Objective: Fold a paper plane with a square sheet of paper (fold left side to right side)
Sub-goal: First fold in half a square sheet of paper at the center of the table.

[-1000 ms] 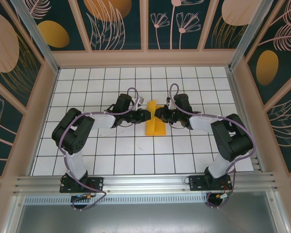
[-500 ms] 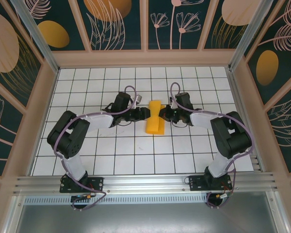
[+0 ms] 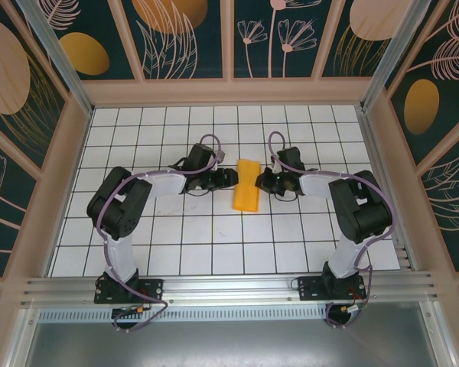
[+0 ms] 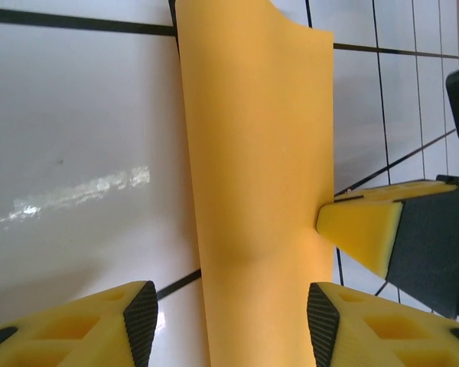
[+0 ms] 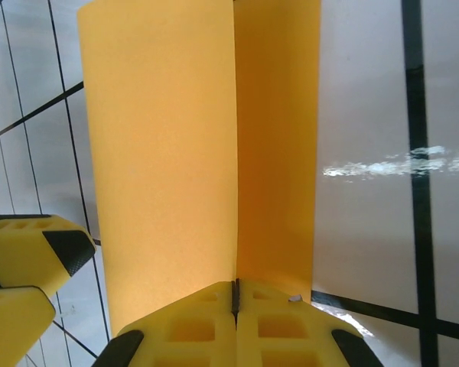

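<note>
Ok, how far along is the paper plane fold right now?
Done: the orange paper is folded lengthwise into a narrow strip, the flap's loose edge plain in the right wrist view. In hand: the right claw is shut on the strip at that edge, while the left claw stands open astride it. Left: no pointed nose or wings show, so the dart shaping looks yet to come.

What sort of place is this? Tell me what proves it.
Probably a robot test cell: a black left arm and right arm bolted to an aluminium rail, a white gridded tabletop, leaf-painted wall panels. An orange folded paper sheet lies between the arms.
</note>
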